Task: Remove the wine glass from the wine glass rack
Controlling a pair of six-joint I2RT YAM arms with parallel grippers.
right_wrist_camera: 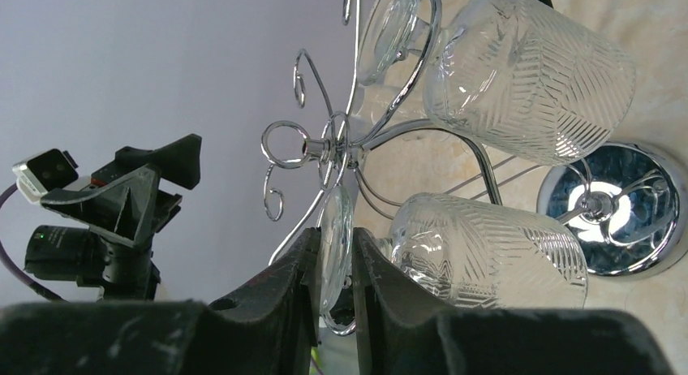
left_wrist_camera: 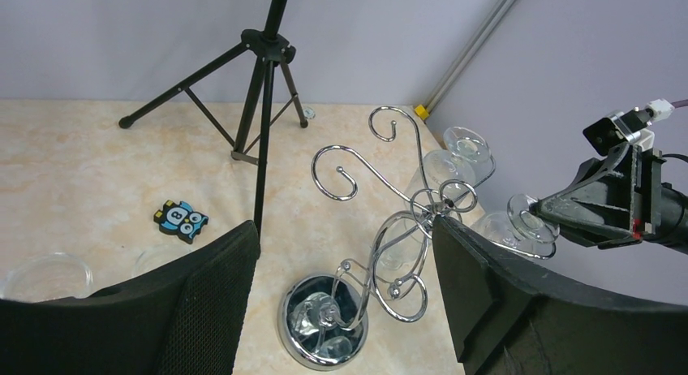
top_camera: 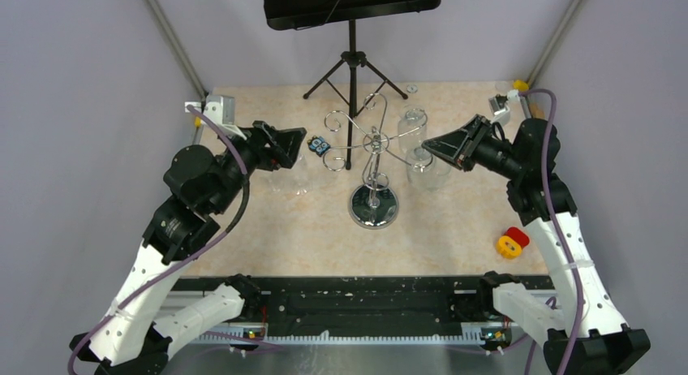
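The chrome wine glass rack [top_camera: 374, 206] stands mid-table on its round mirror base, which also shows in the left wrist view [left_wrist_camera: 324, 322] and the right wrist view [right_wrist_camera: 617, 209]. Two patterned wine glasses hang upside down on its right arms. My right gripper [top_camera: 426, 145] is shut on the flat foot [right_wrist_camera: 334, 245] of the nearer wine glass [right_wrist_camera: 487, 249], whose stem still sits in its hook. The second glass [right_wrist_camera: 527, 75] hangs behind it. My left gripper [top_camera: 297, 144] is open and empty, left of the rack, pointing at it [left_wrist_camera: 345, 229].
A black tripod music stand [top_camera: 353, 66] stands behind the rack. A blue owl toy [top_camera: 318, 145] lies by the left gripper. A clear glass [top_camera: 288, 180] lies on the table under the left gripper. A red and yellow toy [top_camera: 511, 242] sits at the front right.
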